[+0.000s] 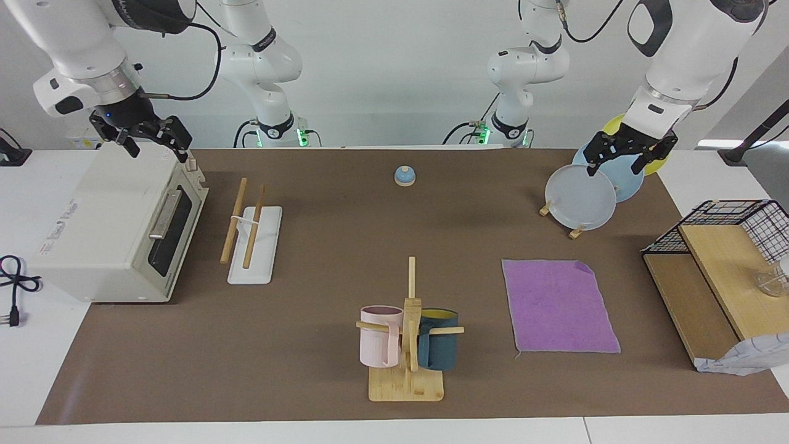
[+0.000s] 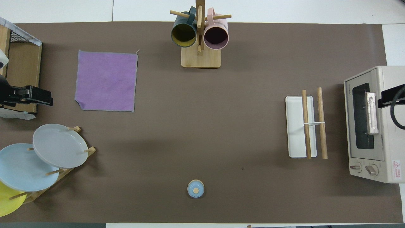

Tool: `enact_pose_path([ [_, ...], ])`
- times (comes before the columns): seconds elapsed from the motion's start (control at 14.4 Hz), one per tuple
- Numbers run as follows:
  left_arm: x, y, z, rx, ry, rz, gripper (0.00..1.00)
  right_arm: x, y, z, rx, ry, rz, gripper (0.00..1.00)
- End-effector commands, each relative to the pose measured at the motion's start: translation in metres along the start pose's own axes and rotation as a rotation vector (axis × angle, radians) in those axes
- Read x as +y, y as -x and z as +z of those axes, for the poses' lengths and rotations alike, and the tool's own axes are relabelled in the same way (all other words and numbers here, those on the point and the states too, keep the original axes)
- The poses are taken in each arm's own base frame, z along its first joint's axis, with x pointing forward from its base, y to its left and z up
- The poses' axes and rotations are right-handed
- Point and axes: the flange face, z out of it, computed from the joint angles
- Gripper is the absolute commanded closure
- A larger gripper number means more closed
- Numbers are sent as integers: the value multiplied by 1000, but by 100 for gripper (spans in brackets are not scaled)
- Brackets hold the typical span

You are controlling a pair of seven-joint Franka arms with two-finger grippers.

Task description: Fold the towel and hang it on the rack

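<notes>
The square purple cloth towel (image 1: 560, 307) lies flat and unfolded on the brown table mat (image 1: 320, 246), right of centre in the facing view and upper left in the overhead view (image 2: 106, 81). One corner is turned over, showing a small darker flap. Nothing touches the towel.

The rack of two light wooden rods on a thin white frame over a flat white base (image 1: 251, 234) stands left of centre in the facing view, mid right in the overhead view (image 2: 305, 126), just beside the cream toaster oven (image 1: 117, 222). The rods are bare.

At lower centre of the facing view stands the wooden mug tree (image 1: 407, 345) with a pink mug (image 1: 379, 336) and a dark teal mug (image 1: 439, 339). A small blue bell (image 1: 404, 176) sits at upper centre.

The left gripper (image 1: 622, 161) hangs at the upper right of the facing view, over the wooden stand of plates (image 1: 582, 197); jaws spread wide, holding nothing. The right gripper (image 1: 154, 147) hangs at the upper left, over the top of the toaster oven; jaws likewise spread, holding nothing. Both arms wait.

A wooden shelf with a black wire basket (image 1: 721, 259) occupies the right edge.
</notes>
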Motion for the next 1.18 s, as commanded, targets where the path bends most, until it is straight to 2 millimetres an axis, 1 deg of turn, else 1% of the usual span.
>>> enact_pose_path([
  [0.0,-1,6,-1,30,8,-12,0,0,2,1,3,0,-10,0],
  [0.07,-2,5,2,52,8,-14,0,0,2,2,3,0,-9,0],
  [0.21,-4,1,14,58,9,-26,0,0,2,2,4,0,-9,0],
  [0.28,-4,0,29,31,9,-27,0,0,2,2,4,0,-9,0],
  [0.35,-5,1,55,3,9,-28,0,0,2,3,0,0,-12,0],
  [0.49,-23,-2,100,13,12,-61,0,1,3,2,0,0,-10,0],
  [0.63,-30,-30,152,15,26,-74,0,1,2,3,-2,0,-11,0],
  [0.77,-32,-51,191,39,39,-81,0,1,2,3,-2,0,-11,0],
  [0.91,-36,-62,223,40,47,-107,0,1,3,2,0,0,-10,0],
  [0.98,-44,-66,241,32,51,-140,0,1,3,2,0,0,-10,0],
  [1.11,-45,-70,259,40,56,-169,0,1,2,3,-2,0,-11,0],
])
